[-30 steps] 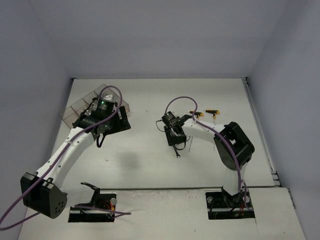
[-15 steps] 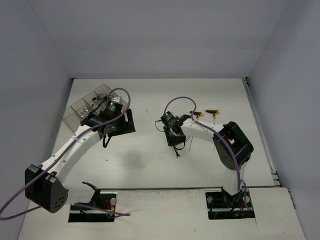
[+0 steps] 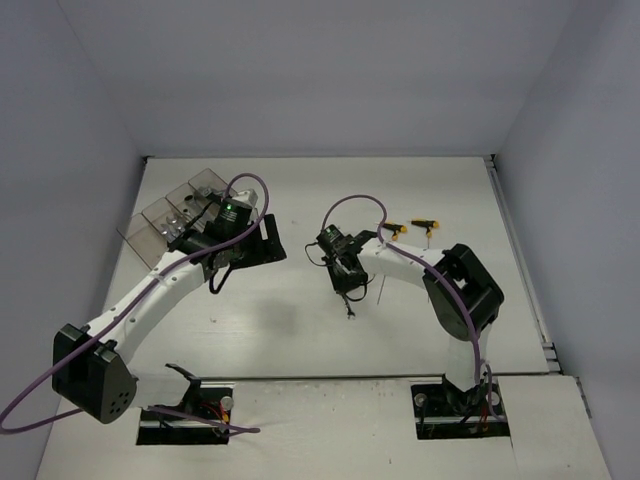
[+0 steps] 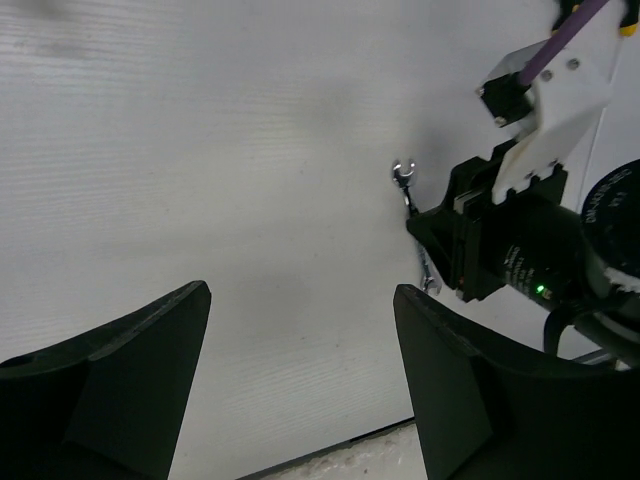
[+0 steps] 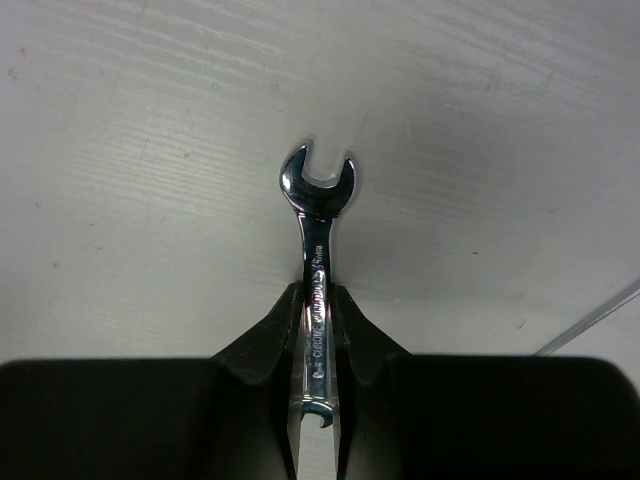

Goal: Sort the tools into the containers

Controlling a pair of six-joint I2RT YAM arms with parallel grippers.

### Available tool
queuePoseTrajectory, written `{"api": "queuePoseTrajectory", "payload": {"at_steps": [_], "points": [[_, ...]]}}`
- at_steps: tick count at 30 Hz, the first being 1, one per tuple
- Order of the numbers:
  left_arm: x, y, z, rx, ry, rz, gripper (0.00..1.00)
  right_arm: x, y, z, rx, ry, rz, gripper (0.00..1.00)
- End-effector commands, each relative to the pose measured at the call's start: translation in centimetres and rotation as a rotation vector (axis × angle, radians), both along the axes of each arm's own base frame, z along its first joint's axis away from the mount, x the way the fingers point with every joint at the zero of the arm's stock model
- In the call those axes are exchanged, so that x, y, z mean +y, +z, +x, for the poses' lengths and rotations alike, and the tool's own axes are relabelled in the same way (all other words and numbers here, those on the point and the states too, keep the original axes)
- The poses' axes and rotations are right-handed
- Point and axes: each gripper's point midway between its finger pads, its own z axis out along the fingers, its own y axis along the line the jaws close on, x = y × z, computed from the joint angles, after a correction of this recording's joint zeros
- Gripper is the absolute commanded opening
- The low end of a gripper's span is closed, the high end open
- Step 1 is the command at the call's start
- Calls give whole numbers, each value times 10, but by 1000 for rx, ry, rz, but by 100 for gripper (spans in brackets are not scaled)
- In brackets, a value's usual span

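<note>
The containers (image 3: 170, 217), a row of clear smoky bins, stand at the far left of the table. My left gripper (image 3: 268, 248) is open and empty, to the right of the bins, over bare table; its jaws stand wide apart in the left wrist view (image 4: 300, 290). My right gripper (image 3: 347, 283) is shut on a small chrome wrench (image 3: 352, 308) at mid table. In the right wrist view (image 5: 317, 300) the wrench (image 5: 318, 200) sticks out past the fingertips, open end forward. The left wrist view shows the wrench (image 4: 410, 195) and the right gripper (image 4: 445, 245).
Two yellow-handled tools (image 3: 393, 228) (image 3: 428, 224) lie at the back right, behind the right arm. A thin grey rod (image 5: 590, 318) lies on the table beside the right gripper. A black seam crosses the table near the arm bases (image 3: 320, 378).
My left arm has swung right, away from the bins toward the middle of the table. My right gripper, still holding the wrench, has shifted slightly left.
</note>
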Motion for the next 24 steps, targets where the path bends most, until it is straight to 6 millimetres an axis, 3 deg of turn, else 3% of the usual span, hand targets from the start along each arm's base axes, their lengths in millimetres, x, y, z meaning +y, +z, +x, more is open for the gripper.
{"api": "queuePoseTrajectory", "payload": {"at_steps": [1, 6, 11, 17, 24], "points": [[-35, 26, 19, -91, -24, -189, 71, 19, 46, 13, -106, 49, 51, 0], [-48, 18, 29, -99, -18, -265, 71, 45, 88, 20, -186, 112, 166, 0], [-63, 25, 40, -122, -31, -339, 71, 63, 123, 22, -241, 137, 271, 0], [-74, 35, 49, -139, -46, -383, 71, 76, 151, 23, -284, 158, 368, 0], [-86, 35, 54, -119, -61, -436, 71, 86, 163, 22, -301, 167, 441, 0]]}}
